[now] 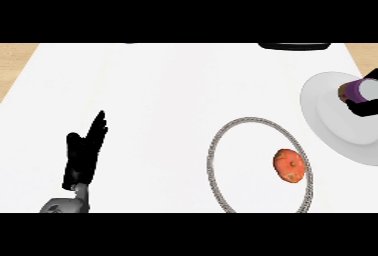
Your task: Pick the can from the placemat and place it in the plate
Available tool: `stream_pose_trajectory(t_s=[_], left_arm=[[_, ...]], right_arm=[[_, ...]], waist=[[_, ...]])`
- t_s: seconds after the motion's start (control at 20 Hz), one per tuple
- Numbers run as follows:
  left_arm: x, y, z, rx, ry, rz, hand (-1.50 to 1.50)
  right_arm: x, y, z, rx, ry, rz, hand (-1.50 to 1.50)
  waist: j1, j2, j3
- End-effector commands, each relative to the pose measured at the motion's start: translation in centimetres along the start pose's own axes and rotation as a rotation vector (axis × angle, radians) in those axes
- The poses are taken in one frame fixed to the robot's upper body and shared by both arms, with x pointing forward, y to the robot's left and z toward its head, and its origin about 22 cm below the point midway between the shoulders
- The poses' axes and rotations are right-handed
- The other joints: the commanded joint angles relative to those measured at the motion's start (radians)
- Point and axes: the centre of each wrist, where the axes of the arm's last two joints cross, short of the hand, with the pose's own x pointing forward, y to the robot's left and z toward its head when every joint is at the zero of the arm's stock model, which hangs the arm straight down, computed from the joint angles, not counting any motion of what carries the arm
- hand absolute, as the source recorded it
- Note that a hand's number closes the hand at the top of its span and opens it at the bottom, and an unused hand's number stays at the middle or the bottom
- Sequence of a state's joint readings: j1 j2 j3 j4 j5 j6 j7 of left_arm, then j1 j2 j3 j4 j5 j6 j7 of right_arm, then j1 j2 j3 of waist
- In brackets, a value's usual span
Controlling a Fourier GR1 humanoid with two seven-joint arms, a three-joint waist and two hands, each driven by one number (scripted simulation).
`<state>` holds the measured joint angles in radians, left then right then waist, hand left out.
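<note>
My right hand is at the far right edge, over the plate, and most of it is cut off by the frame. What shows are dark fingers above and below the can, curled round it, so I am pinching the can between them. The can is purple with a pale end facing right (its label is too small to read), and it lies tilted on its side over the plate's right part. Whether it touches the plate I cannot tell, since my fingers hide its underside.

My left hand rests at the lower left, spread flat with the fingers straight and pointing up the desk, holding nothing and touching nothing I can make out. Its grey forearm is cut off at the bottom.

The placemat is white with a grey rope rim, just left of the plate; its lower edge runs out of view. An orange round thing lies on its right side. A dark object at the top edge is cut off, and I cannot say what it is.
</note>
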<state>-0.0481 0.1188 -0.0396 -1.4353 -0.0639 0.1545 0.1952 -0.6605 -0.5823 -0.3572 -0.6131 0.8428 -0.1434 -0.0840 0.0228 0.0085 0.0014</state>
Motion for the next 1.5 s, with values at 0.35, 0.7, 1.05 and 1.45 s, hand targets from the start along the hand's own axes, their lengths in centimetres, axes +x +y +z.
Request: stream_pose_trajectory(t_s=[0.35,0.7,1.05,1.45], left_arm=[[1.1,-1.1,-0.2,-0.016,-0.02,-0.004,0.0],[0.9,1.0,-0.1,0.008,-0.02,0.004,0.0],[1.0,-0.7,-0.4,0.015,0.0,0.006,0.0],[0.9,-0.1,-0.1,-0.005,-0.01,0.014,0.0]], right_arm=[[-4.0,1.7,0.4,0.326,0.031,-0.016,-1.5],[-4.3,0.3,0.1,0.15,-0.199,-0.426,-1.5],[-8.1,-3.3,0.7,0.055,-0.212,-0.819,-1.5],[-12.1,-2.7,3.2,0.113,-0.225,-0.877,-1.5]], waist=[[0.016,0.007,0.002],[-0.011,-0.002,0.003],[-0.02,-0.002,0.001],[0.004,0.003,0.002]])
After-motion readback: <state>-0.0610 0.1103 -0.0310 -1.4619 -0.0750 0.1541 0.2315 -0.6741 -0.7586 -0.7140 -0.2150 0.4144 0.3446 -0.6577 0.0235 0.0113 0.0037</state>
